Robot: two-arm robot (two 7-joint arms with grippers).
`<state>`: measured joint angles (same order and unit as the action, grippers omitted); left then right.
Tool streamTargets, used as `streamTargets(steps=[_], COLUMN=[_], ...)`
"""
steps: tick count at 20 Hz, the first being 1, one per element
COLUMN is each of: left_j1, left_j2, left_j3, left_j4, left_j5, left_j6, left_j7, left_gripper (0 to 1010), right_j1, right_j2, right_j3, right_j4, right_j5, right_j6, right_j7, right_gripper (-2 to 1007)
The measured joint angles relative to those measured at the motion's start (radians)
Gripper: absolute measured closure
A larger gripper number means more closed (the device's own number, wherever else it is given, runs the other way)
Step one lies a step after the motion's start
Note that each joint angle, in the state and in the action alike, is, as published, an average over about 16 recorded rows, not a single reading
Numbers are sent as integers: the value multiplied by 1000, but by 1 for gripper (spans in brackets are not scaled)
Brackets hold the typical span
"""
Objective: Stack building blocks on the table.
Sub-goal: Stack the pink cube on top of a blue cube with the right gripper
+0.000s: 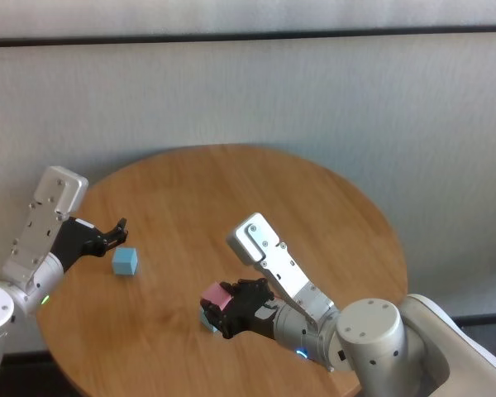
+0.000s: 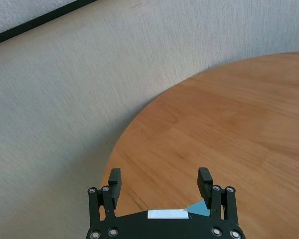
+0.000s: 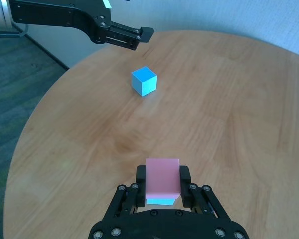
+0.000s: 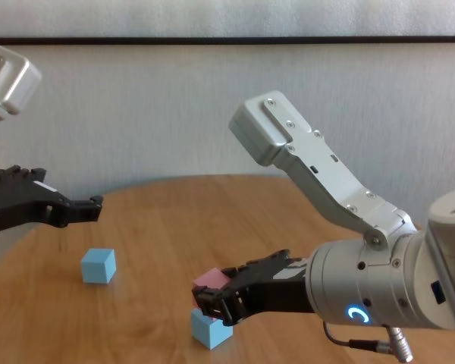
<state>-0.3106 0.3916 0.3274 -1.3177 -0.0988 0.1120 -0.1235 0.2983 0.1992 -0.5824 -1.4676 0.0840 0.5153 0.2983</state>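
Your right gripper point(image 3: 162, 180) is clamped on the pink block point(image 3: 162, 180), and a blue block point(image 4: 210, 327) sits right under it on the bench point(image 1: 314, 215). In the chest view the pink one seems to rest on or just above the blue one, set a little toward the far side rather than square over it; whether the faces touch, you cannot tell. The right wrist view shows only a thin strip of blue under the near edge of the pink, which suggests the same offset.

So before you let go, line the two up: bring the pink block back until its edges match the blue one's, keep it level, and lower it until it sits flat. Then open slowly and lift straight up, so the fingers do not drag the pink block off or nudge the lower one.

Farther out, beyond and to the left of this gripper, the second blue block point(image 1: 125, 261) stands alone on the bench. Your left gripper point(image 2: 158, 183) hovers just behind it, wide open and holding nothing. Keep that arm still while you place; that block is likely the next one for the stack.
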Motion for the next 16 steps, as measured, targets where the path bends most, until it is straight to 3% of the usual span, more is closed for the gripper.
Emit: streamTargets(steps=[16], left_j1=[0], left_j2=[0], left_j3=[0], left_j4=[0], left_j5=[0], left_j6=[0], left_j7=[0], left_gripper=[8], right_j1=[-2], right_j2=[-28], right_j3=[17], right_j4=[14], right_j5=[-28], right_j6=[10], right_j7=[14], right_gripper=[635])
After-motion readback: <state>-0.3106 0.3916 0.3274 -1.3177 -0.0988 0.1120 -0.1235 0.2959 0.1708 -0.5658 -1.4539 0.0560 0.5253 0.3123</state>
